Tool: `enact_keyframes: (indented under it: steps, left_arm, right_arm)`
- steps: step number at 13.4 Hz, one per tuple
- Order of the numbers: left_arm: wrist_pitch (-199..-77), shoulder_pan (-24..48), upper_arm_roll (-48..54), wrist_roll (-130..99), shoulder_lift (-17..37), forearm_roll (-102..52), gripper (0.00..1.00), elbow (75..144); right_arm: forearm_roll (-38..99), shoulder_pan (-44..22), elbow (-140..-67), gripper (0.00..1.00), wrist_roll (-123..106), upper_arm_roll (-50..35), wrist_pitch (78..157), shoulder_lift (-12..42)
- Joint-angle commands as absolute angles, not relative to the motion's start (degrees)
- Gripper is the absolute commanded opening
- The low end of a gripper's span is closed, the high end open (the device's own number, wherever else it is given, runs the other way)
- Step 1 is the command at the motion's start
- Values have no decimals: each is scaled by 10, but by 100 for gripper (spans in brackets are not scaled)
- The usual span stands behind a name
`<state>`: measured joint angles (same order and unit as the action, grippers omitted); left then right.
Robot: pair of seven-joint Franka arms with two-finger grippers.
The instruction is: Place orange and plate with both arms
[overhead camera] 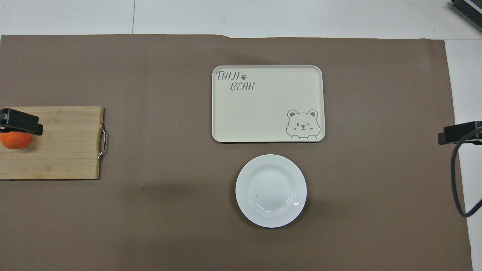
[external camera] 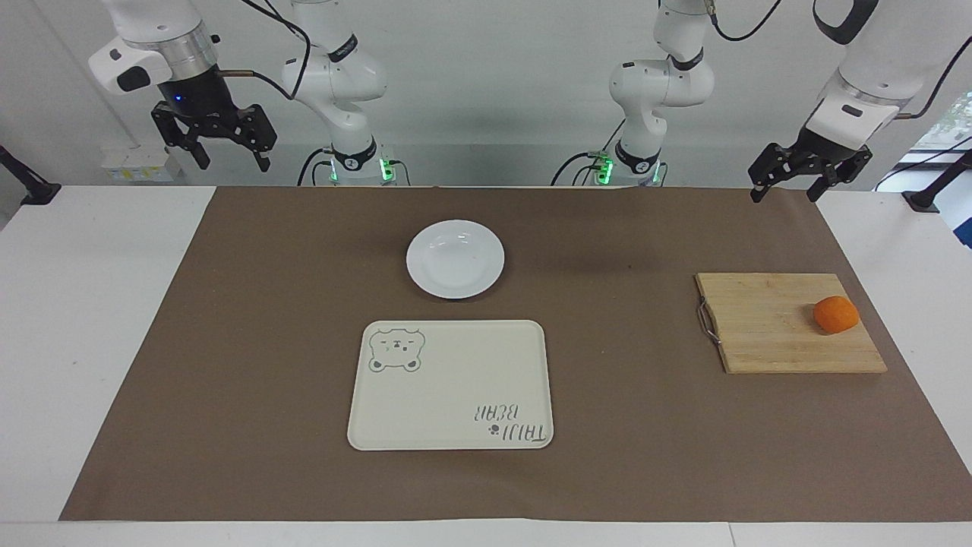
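- The plate (external camera: pixel 455 259) sits on the brown mat (external camera: pixel 266 342) about midway along the table, nearer to the robots than the cream tray (external camera: pixel 450 384); a narrow strip of mat shows between the two.
- The plate is bare, its shallow well showing only glints of light.
- The tray, with a bear drawing in one corner and lettering in another, lies flat on the mat with nothing on it.
- The orange (external camera: pixel 836 314) rests on a wooden cutting board (external camera: pixel 774 323) toward the left arm's end of the table, close to the board's outer edge and well apart from the plate.
- The board has a metal handle (external camera: pixel 708 322) on the edge that faces the tray.
- The left gripper (external camera: pixel 785 187) hangs in the air above the cutting board, with its fingers spread apart and nothing between them.
- In the overhead view a black fingertip of that gripper (overhead camera: pixel 20 121) overlaps the top of the orange, but the facing view shows it raised clear of the fruit.
- The right gripper (external camera: pixel 231 156) hangs high at the right arm's end of the table, seemingly over the mat, though its exact footing is hard to judge from this angle; its fingers stand wide and it holds nothing.
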<state>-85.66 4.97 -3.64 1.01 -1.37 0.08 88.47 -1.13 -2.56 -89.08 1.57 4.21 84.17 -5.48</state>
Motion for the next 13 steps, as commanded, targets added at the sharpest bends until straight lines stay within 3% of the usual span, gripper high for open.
enact_keyframes:
  steps: [1,13]
  left_arm:
    - [-845,53,-40,9,-19,0,100,880]
    - [-848,52,-40,4,-18,0,100,879]
  right_arm:
    - [-12,-18,-901,100,7,39,838,-63]
    - [-12,-18,-903,100,-1,40,838,-65]
